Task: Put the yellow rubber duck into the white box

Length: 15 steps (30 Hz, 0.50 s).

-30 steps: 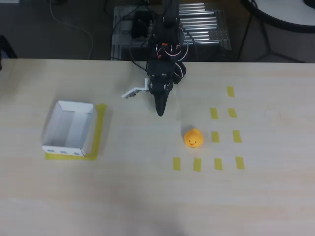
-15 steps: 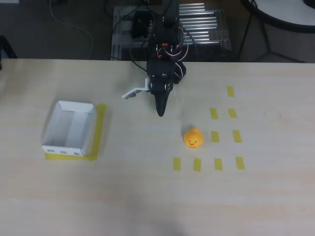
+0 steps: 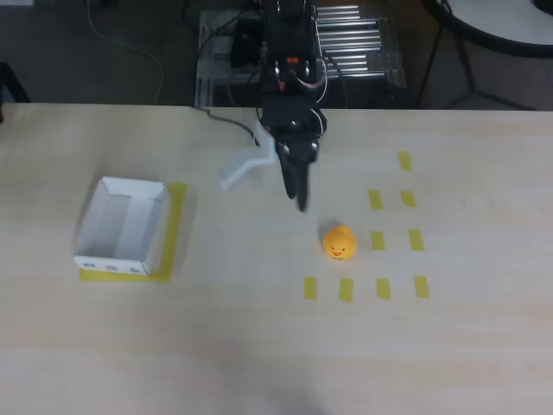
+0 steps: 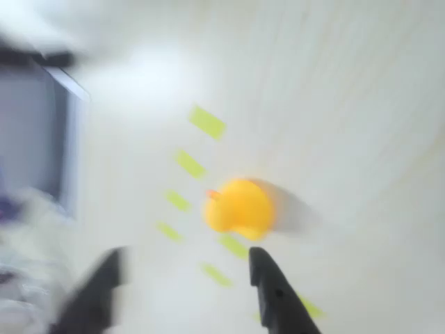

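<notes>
Motion first: against the overhead shots from half a second and a second ago, my arm has swung out from its parked spot near the back edge and pushed toward the yellow rubber duck (image 3: pixel 340 243). It was idle in both earlier shots, so I read this as the reach starting. Wrist view is smeared with blur, which fits a fast move.

Tool (image 4: pixel 188 275) in the wrist view: two dark fingers (image 4: pixel 274 296) spread apart with nothing between them, the duck just beyond the tips and slightly toward the right finger. In the overhead view the black fingertip (image 3: pixel 300 194) points down-picture toward the duck, short of it and a bit left, no contact. The white camera mount sticks out to the left of the arm.

Duck sits upright on the counter (image 3: pixel 259 346), face toward the bottom of the overhead view, same spot as before, among the yellow tape strips (image 3: pixel 378 241). Untouched so far.

White box (image 3: pixel 122 226) is well apart, far left in the overhead view, on its yellow tape border and with nothing in it, unmoved.

Arm pose: base at the far counter edge, links extended forward and angled slightly right, wrist tipped down toward the counter.

My read: early stage, approach only. Grasp, carry and drop all remain.
</notes>
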{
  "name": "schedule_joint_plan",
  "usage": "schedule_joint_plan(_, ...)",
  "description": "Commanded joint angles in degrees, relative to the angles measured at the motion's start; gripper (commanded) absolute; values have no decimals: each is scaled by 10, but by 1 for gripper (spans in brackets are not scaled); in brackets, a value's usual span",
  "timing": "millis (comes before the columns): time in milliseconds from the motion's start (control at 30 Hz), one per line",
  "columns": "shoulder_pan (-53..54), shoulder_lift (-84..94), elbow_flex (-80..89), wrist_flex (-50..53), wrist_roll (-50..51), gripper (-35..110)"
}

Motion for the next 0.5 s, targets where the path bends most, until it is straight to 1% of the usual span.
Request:
schedule_joint_plan(0, -76, -156, -156, 77, -137, 43)
schedule_joint_plan(167, -110, -327, -279, 127, -134, 46)
schedule_joint_plan(267, -122, -400, -328, 127, -124, 46)
schedule_joint_plan(467, -139, -492, -374, 119, -118, 44)
